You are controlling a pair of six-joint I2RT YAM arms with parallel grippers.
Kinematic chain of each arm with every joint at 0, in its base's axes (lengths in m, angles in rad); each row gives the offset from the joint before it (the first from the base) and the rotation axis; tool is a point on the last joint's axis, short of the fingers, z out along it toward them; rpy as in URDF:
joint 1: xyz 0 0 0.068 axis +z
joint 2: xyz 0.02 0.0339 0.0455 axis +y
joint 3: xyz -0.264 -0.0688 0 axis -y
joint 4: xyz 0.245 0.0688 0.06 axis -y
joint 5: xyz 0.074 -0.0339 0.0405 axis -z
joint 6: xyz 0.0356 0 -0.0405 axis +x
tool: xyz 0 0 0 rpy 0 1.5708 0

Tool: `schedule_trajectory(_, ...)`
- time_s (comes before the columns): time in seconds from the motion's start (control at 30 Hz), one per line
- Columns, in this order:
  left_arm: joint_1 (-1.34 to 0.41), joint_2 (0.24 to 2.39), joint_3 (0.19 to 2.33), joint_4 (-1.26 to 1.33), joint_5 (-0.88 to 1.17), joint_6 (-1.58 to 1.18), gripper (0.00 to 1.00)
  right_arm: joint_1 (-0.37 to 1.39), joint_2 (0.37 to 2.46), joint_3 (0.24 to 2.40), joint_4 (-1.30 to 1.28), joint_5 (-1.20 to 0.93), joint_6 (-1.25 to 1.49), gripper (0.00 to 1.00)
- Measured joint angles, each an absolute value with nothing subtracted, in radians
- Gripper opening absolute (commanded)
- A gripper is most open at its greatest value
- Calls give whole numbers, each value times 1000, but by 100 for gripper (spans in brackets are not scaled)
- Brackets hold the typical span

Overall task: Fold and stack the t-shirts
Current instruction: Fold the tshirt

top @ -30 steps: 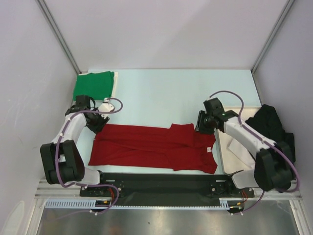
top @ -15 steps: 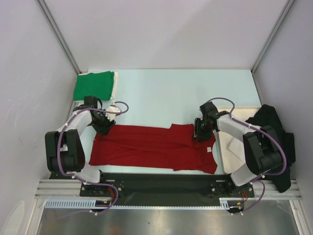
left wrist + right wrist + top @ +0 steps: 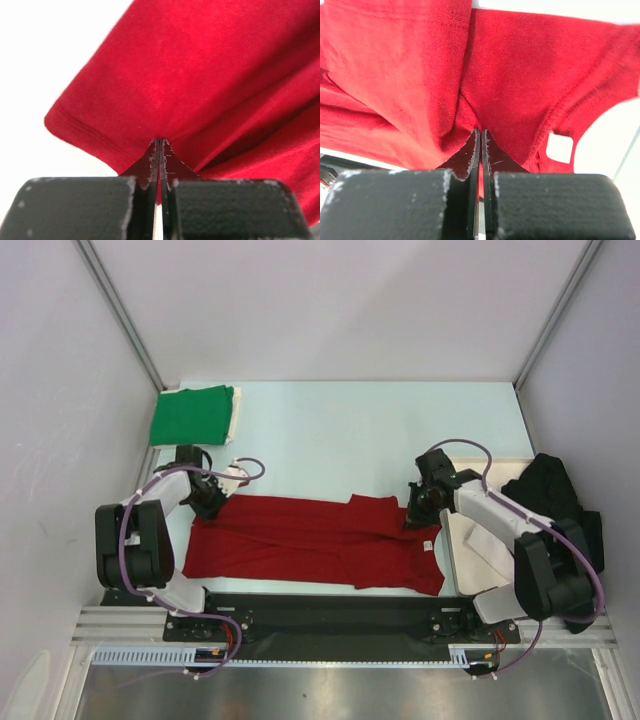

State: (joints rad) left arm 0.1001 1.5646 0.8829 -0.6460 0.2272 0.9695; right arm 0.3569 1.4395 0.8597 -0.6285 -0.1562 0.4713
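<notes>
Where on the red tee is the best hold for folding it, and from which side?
Likely a line in from the far long edge, pinched near each end, from the far side. The red t-shirt lies flat as a wide strip, but the cloth can be pinched inside its edges too; left gripper and right gripper are shut there.

Table: the table (image 3: pixel 340 430) has a pale blue-white top, flat and smooth, in the middle.
Back wall: the back wall (image 3: pixel 340 300) is plain white, on the far side.
Side walls: the left wall (image 3: pixel 60 390) and the right wall (image 3: pixel 605 390) are plain white too.
Posts: the left post (image 3: pixel 120 315) and the right post (image 3: pixel 560 310) are thin grey metal, in the far corners.
Near edge: a silver rail (image 3: pixel 330 652) runs left to right, with a black strip (image 3: pixel 330 608) just behind it.
Floor: a shiny grey metal sheet (image 3: pixel 330 695), nearest of all.
Light: bright, soft and even.
</notes>
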Motion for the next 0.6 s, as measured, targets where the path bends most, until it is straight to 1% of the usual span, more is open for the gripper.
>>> schedule_trajectory(0.17, 100, 1544, 877, -624, 212, 970, 0, 332, 1336, 860, -688, -128, 479, 0)
schedule_trajectory(0.3, 100, 1536, 877, -616, 207, 970, 0, 315, 1308, 860, -727, -113, 479, 0)
schedule_trajectory(0.33, 100, 1536, 877, -618, 205, 971, 5, 314, 1307, 860, -739, -112, 480, 0)
schedule_trajectory(0.37, 100, 1535, 877, -624, 204, 975, 13, 312, 1306, 860, -744, -112, 482, 0)
schedule_trajectory(0.4, 100, 1535, 879, -633, 205, 983, 29, 312, 1304, 860, -749, -112, 483, 0)
schedule_trajectory(0.43, 100, 1533, 879, -642, 205, 989, 36, 312, 1303, 860, -750, -114, 486, 0)
schedule_trajectory(0.5, 99, 1521, 879, -666, 210, 1007, 46, 312, 1300, 860, -745, -121, 492, 0)
schedule_trajectory(0.6, 93, 1475, 871, -678, 213, 1036, 48, 311, 1301, 860, -735, -131, 497, 0)
